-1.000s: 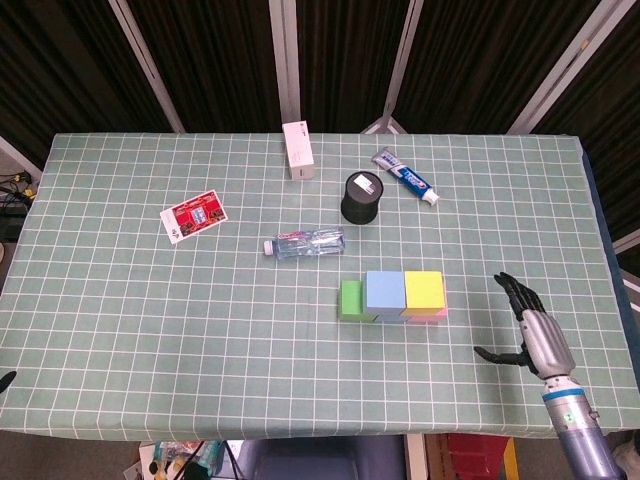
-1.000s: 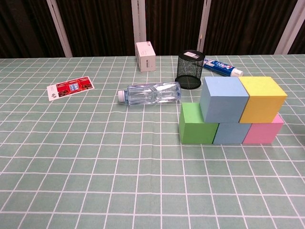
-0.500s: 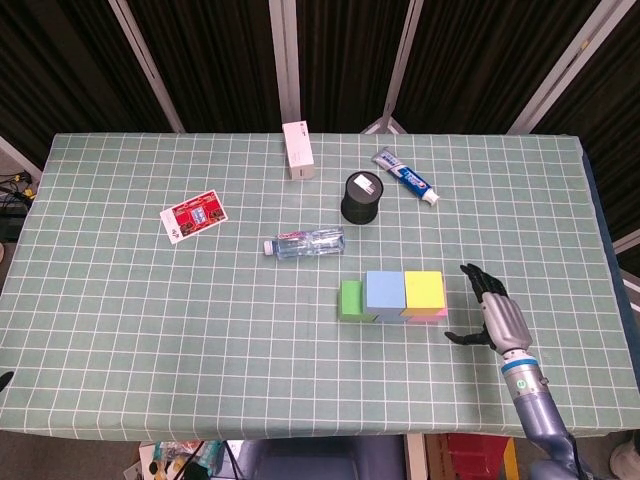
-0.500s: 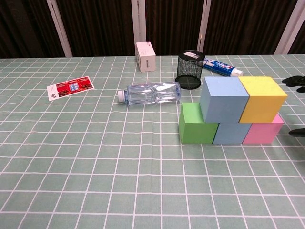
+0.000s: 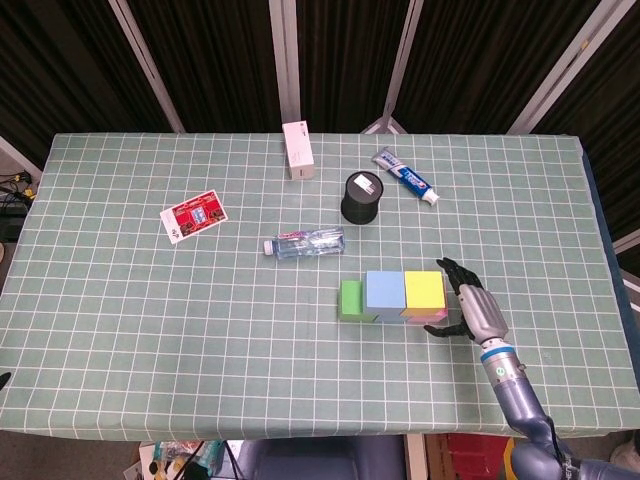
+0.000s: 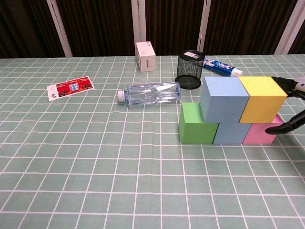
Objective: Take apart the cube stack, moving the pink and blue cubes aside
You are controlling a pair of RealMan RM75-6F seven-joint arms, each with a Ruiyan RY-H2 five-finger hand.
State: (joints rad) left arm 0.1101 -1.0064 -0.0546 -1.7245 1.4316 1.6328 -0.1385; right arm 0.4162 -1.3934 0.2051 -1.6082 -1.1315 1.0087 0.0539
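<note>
Where the cube stack sat on the right half of the green checked table, the right hand was beside its right end with its fingers spread and nothing in them, the thumb reaching in low by the pink cube; whether it touched the cube I could not tell. The stack was two tiers: a green cube, a blue cube and the pink one in a row on the cloth, with an upper blue cube and a yellow cube side by side on top. Behind it stood a black mesh cup, a toothpaste tube and a white box, and a clear bottle lay on its side near a red card. The left hand was out of sight but for a dark fingertip at the left edge of the head view.
</note>
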